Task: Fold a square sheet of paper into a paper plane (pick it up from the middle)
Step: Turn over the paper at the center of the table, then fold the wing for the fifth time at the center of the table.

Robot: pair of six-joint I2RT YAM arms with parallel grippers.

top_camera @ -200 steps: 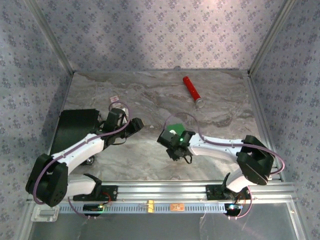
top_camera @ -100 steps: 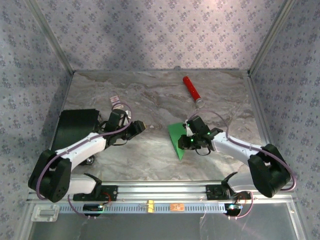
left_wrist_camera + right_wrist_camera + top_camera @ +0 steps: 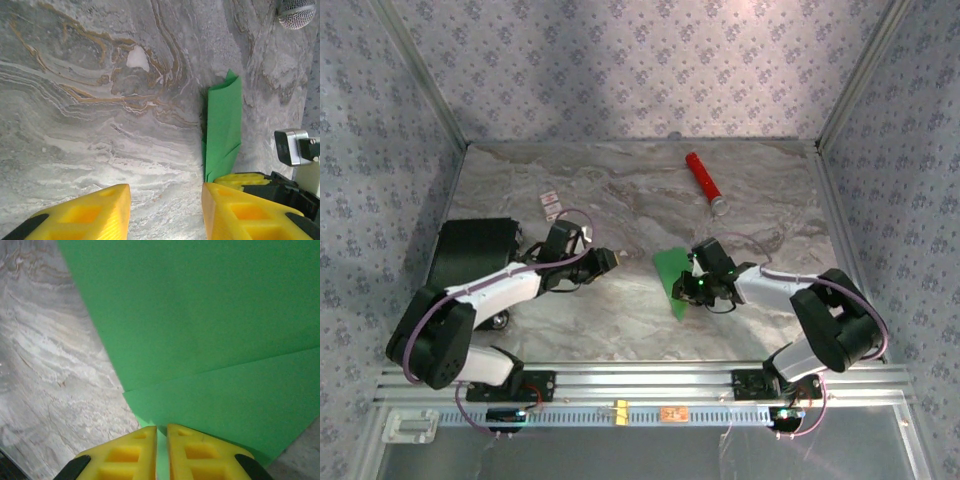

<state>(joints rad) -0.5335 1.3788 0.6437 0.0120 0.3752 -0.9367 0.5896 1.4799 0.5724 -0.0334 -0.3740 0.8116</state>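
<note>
Green folded paper (image 3: 200,315) sits pinched in my right pincer (image 3: 161,431), while my left pincer (image 3: 165,189), at its 9 o'clock, hangs spread.

The table (image 3: 620,320) has a grey marble-patterned top with brownish veins. Walls (image 3: 620,60) papered in pale blue-grey with small floral motifs rise from its far, left and right edges, joined by slanting aluminium posts (image 3: 423,75). A metal rail (image 3: 640,380) runs along its near edge.

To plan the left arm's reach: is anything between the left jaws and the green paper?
Nothing visible does. Bare marble table separates the open left jaws from the green paper; the right jaws grip its far side.
</note>
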